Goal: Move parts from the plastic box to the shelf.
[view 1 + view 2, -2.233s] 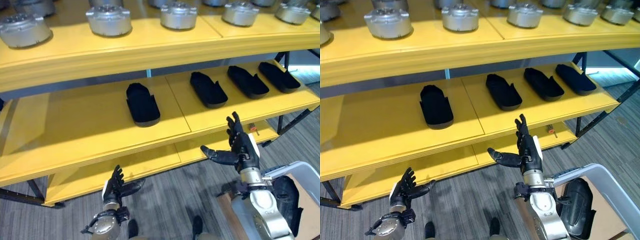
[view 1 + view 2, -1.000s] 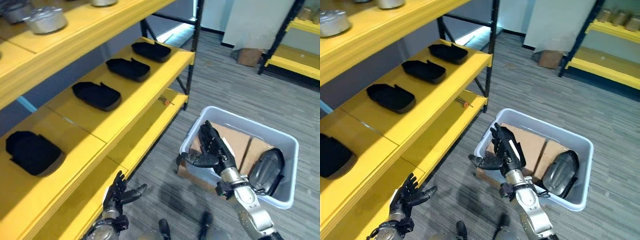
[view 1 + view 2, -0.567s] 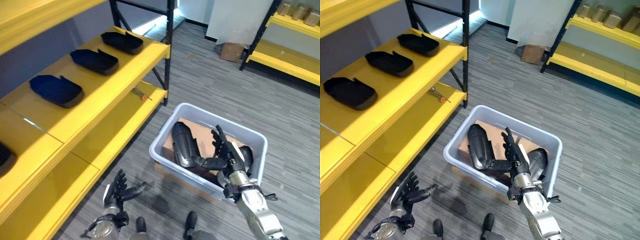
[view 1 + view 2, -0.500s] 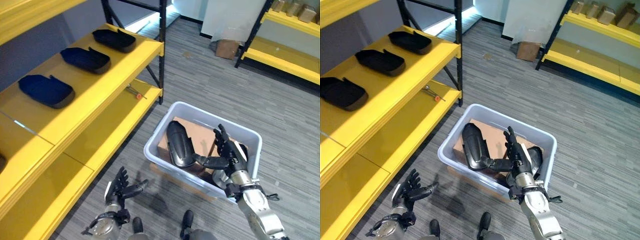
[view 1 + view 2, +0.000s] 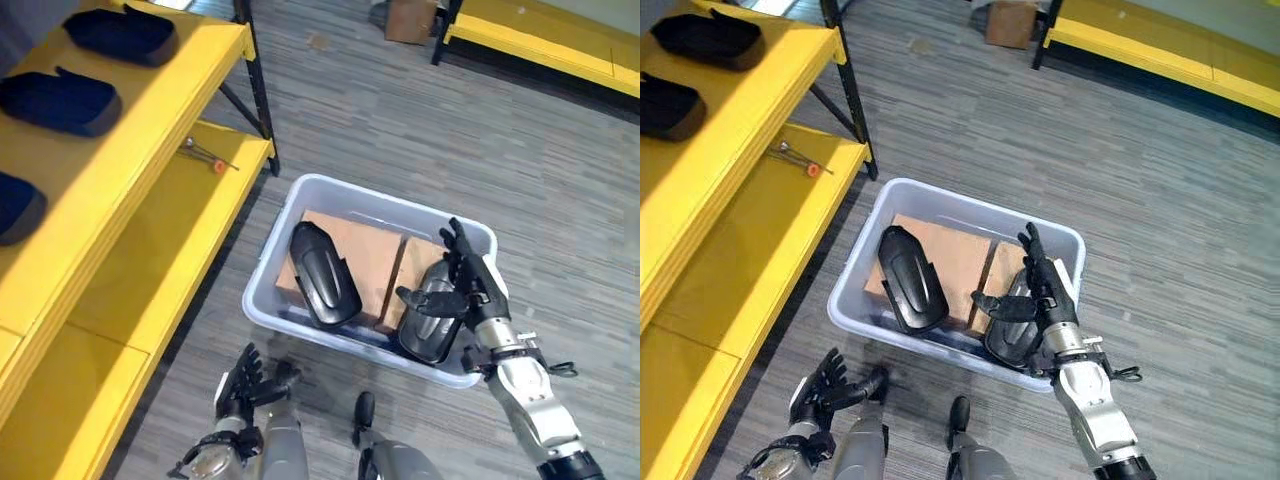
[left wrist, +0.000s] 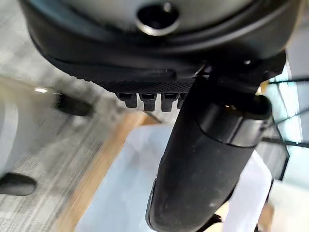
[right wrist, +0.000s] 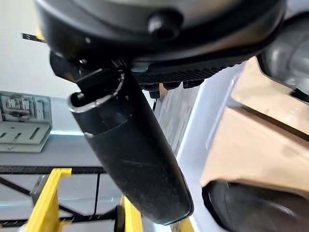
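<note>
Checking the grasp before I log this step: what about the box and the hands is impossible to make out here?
- Far-side black part: the right hand covers its top, so contact is unclear.
- Box floor: cardboard hides it.
- Left hand: small, low in the eye views.
- Shelf parts: cut off by the frame edge.

Silver-grey metal right forearm ending in a dark, multi-fingered right hand (image 5: 468, 290) with white side cover; smaller dark left hand (image 5: 243, 380) likewise white-trimmed
</note>
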You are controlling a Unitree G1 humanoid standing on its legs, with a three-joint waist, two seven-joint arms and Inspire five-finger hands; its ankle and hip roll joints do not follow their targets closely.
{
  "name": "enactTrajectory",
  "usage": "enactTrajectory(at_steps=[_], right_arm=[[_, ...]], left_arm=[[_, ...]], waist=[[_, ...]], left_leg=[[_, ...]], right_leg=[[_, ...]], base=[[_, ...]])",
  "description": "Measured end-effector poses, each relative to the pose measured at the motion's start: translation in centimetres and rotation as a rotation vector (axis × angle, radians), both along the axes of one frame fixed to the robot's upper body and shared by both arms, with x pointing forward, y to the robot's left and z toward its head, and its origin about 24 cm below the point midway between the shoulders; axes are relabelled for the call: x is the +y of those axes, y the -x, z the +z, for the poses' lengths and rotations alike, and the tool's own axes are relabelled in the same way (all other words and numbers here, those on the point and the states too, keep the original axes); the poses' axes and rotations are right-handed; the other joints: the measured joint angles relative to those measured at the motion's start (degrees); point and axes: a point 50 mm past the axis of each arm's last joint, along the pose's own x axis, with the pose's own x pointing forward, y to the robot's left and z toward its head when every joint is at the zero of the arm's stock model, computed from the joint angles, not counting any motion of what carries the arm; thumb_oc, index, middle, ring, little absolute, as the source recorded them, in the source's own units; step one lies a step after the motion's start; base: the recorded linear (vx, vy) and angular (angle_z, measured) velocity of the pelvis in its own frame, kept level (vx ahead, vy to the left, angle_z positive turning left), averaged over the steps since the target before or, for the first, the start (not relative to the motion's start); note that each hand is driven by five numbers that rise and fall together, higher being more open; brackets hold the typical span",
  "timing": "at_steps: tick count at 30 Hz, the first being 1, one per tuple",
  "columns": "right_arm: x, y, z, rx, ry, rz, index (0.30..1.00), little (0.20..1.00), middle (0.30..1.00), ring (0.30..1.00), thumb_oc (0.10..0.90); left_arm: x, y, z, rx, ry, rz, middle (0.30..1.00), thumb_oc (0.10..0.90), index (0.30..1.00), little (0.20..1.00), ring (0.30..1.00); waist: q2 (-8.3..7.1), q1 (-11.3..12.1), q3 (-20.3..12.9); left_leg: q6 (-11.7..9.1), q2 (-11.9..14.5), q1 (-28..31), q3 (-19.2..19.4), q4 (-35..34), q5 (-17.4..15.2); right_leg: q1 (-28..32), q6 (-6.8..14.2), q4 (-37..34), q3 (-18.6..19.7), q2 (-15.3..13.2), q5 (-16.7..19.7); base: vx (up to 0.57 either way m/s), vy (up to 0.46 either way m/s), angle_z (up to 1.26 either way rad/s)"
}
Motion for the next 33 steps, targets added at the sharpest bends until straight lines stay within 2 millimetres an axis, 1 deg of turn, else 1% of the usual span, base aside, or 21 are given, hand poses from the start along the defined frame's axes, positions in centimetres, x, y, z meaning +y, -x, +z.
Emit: enactTrajectory(at_steps=[1, 2, 4, 5, 7, 8, 10, 12, 13, 14, 16, 17, 21, 22, 23, 29, 31, 33], right_arm=[[0.1, -0.3, 0.4, -0.018, 0.021, 0.007, 1.0, 1.0, 1.0, 1.0, 0.9], [0.2, -0.4, 0.7, -0.031, 0.044, 0.012, 1.0, 1.0, 1.0, 1.0, 0.9], [-0.2, -0.5, 1.0, -0.045, 0.144, 0.014, 1.0, 1.0, 1.0, 1.0, 0.9], [-0.5, -0.5, 1.3, -0.053, 0.203, 0.015, 1.0, 1.0, 1.0, 1.0, 0.9], [-1.3, -0.6, 1.5, -0.062, 0.311, -0.001, 1.0, 1.0, 1.0, 1.0, 0.9], [-1.4, -0.7, 1.6, -0.067, 0.34, -0.005, 1.0, 1.0, 1.0, 1.0, 0.9], [-1.6, -1.0, 2.6, -0.109, 0.46, -0.007, 1.0, 1.0, 1.0, 1.0, 0.9], [-2.4, -1.6, 4.3, -0.178, 0.638, -0.03, 1.0, 1.0, 1.0, 1.0, 0.9], [-2.8, -1.7, 5.0, -0.202, 0.701, -0.045, 1.0, 1.0, 1.0, 1.0, 0.9], [-3.3, -1.9, 5.8, -0.236, 0.826, -0.067, 1.0, 1.0, 1.0, 1.0, 0.9], [-3.4, -2.0, 6.2, -0.261, 0.924, -0.075, 1.0, 1.0, 1.0, 1.0, 0.9], [-3.4, -2.1, 6.3, -0.271, 0.944, -0.079, 1.0, 1.0, 1.0, 1.0, 0.9], [-2.7, -2.4, 7.1, -0.329, 1.135, -0.045, 1.0, 1.0, 1.0, 1.0, 0.9], [-2.1, -2.5, 7.2, -0.352, 1.231, -0.001, 1.0, 1.0, 1.0, 1.0, 0.9], [-1.9, -2.5, 7.2, -0.361, 1.271, 0.02, 1.0, 1.0, 1.0, 1.0, 0.9], [0.4, -2.8, 6.9, -0.422, 1.401, 0.142, 1.0, 1.0, 1.0, 1.0, 0.9], [1.5, -2.7, 6.6, -0.442, 1.456, 0.209, 1.0, 1.0, 1.0, 1.0, 0.9], [2.6, -2.9, 6.4, -0.464, 1.491, 0.262, 1.0, 1.0, 1.0, 1.0, 0.9]], left_arm=[[0.3, -0.4, 0.4, -0.018, -0.024, -0.012, 1.0, 0.9, 1.0, 1.0, 1.0], [0.7, -1.0, 0.9, -0.038, -0.041, -0.016, 1.0, 0.9, 1.0, 1.0, 1.0], [1.4, -2.0, 2.1, -0.092, -0.076, -0.026, 1.0, 0.9, 1.0, 1.0, 1.0], [1.6, -2.3, 2.9, -0.128, -0.085, -0.028, 1.0, 0.9, 1.0, 1.0, 1.0], [2.6, -3.0, 4.6, -0.203, -0.125, -0.028, 1.0, 0.9, 1.0, 1.0, 1.0], [2.8, -3.1, 4.7, -0.206, -0.131, -0.026, 1.0, 0.9, 1.0, 1.0, 1.0], [3.1, -3.0, 4.7, -0.203, -0.147, -0.035, 1.0, 0.9, 1.0, 1.0, 1.0], [2.8, -3.0, 4.6, -0.197, -0.141, -0.044, 1.0, 0.9, 1.0, 1.0, 1.0], [2.5, -2.9, 4.4, -0.193, -0.135, -0.052, 1.0, 0.9, 1.0, 1.0, 1.0], [2.0, -2.8, 4.1, -0.179, -0.129, -0.071, 1.0, 0.9, 1.0, 1.0, 1.0], [1.8, -2.8, 4.0, -0.175, -0.126, -0.08, 1.0, 0.9, 1.0, 1.0, 1.0], [1.8, -2.8, 4.1, -0.176, -0.126, -0.079, 1.0, 0.9, 1.0, 1.0, 1.0], [1.9, -3.6, 4.7, -0.207, -0.135, -0.077, 1.0, 0.9, 1.0, 1.0, 1.0], [2.0, -4.0, 5.1, -0.225, -0.14, -0.074, 1.0, 0.9, 1.0, 1.0, 1.0], [1.9, -4.2, 5.2, -0.23, -0.14, -0.076, 1.0, 0.9, 1.0, 1.0, 1.0], [1.8, -4.2, 5.3, -0.234, -0.139, -0.079, 1.0, 0.9, 1.0, 1.0, 1.0], [1.8, -4.2, 5.3, -0.232, -0.139, -0.08, 1.0, 0.9, 1.0, 1.0, 1.0], [1.6, -4.3, 5.3, -0.234, -0.138, -0.086, 1.0, 0.9, 1.0, 1.0, 1.0]], waist=[[-0.22, 0.14, 0.15], [-0.29, 0.19, 0.32], [-0.32, 0.15, 0.83], [-0.44, 0.16, 1.43], [-0.73, 0.53, 2.9], [-0.77, 0.88, 3.44], [-0.71, 1.2, 5.08], [-0.52, 1.24, 6.7], [-0.6, 1.31, 7.7], [-0.79, 1.25, 9.07], [-0.96, 1.21, 9.32], [-1.04, 1.32, 9.36], [-1.24, 0.85, 9.5], [-1.55, 0.86, 9.69], [-1.62, 0.89, 9.72], [-1.72, 1.34, 9.78], [-1.75, 1.91, 9.79], [-1.75, 1.97, 9.79]], left_leg=[[0.62, -1.01, -0.02, 1.31, -0.12, -0.11], [1.22, -2.49, -0.02, 2.26, -0.06, -0.18], [2.0, -4.77, -0.03, 2.83, -0.03, -0.66], [2.08, -5.45, -0.22, 2.82, -0.02, -0.72], [2.35, -6.52, -1.21, 2.56, -0.01, -0.89], [2.51, -6.64, -1.22, 2.62, 0.01, -0.94], [2.91, -6.69, -1.7, 2.76, 0.08, -1.14], [3.32, -6.43, -3.67, 2.92, 0.13, -0.66], [3.39, -6.31, -3.91, 2.83, 0.14, -0.52], [3.36, -5.99, -3.93, 2.74, 0.15, -0.5], [3.33, -5.61, -4.09, 2.75, 0.15, -0.52], [3.3, -5.4, -4.09, 2.74, 0.14, -0.54], [3.12, -4.51, -4.15, 2.66, 0.14, -0.48], [2.82, -4.1, -4.18, 2.6, 0.14, -0.41], [2.69, -3.98, -4.19, 2.55, 0.13, -0.38], [2.21, -3.44, -5.37, 2.47, 0.11, -0.12], [2.1, -3.27, -5.51, 2.11, 0.1, -0.05], [2.02, -3.25, -5.68, 1.82, 0.11, 0.02]], right_leg=[[-0.74, 0.34, 0.74, 0.16, -1.24, -0.13], [-0.93, 1.47, 0.91, -0.04, -2.97, -0.24], [-1.09, 2.83, 0.82, -0.07, -5.5, -0.26], [-1.06, 3.08, 0.58, -0.54, -6.14, -0.26], [-0.81, 4.4, -1.33, -2.4, -7.32, 0.76], [-0.61, 4.55, -1.83, -2.46, -7.39, 1.04], [-1.35, 4.63, -2.03, -2.31, -7.38, 1.19], [-2.78, 4.82, -2.54, -2.16, -7.1, 2.0], [-2.78, 4.7, -2.97, -2.25, -6.91, 2.42], [-2.79, 4.6, -3.14, -2.34, -6.55, 2.5], [-2.91, 4.54, -3.29, -2.33, -6.15, 2.51], [-2.86, 4.49, -3.37, -2.36, -5.94, 2.5], [-2.71, 4.21, -3.82, -2.6, -5.09, 2.57], [-2.77, 4.14, -3.83, -2.67, -4.66, 2.62], [-2.78, 4.08, -3.83, -2.71, -4.55, 2.61], [-3.95, 3.57, -3.83, -2.77, -4.02, 2.84], [-3.92, 3.51, -3.83, -3.11, -3.8, 2.8], [-3.92, 3.48, -3.84, -3.41, -3.74, 2.79]], base=[[-0.06, 0.141, -0.86], [-0.07, 0.118, -0.28], [-0.06, 0.066, -0.03], [-0.05, 0.038, 0.11], [-0.04, 0.054, 0.16], [-0.05, 0.044, 0.04], [-0.05, 0.001, -0.05], [-0.03, -0.027, -0.06], [-0.03, -0.048, -0.02], [-0.02, -0.037, -0.02], [-0.02, -0.042, -0.03], [-0.01, -0.036, -0.03], [-0.01, -0.062, -0.03], [0.0, -0.062, -0.01], [0.0, -0.055, 0.0], [0.0, -0.035, 0.0], [0.0, -0.027, 0.06], [0.0, -0.014, 0.07]])
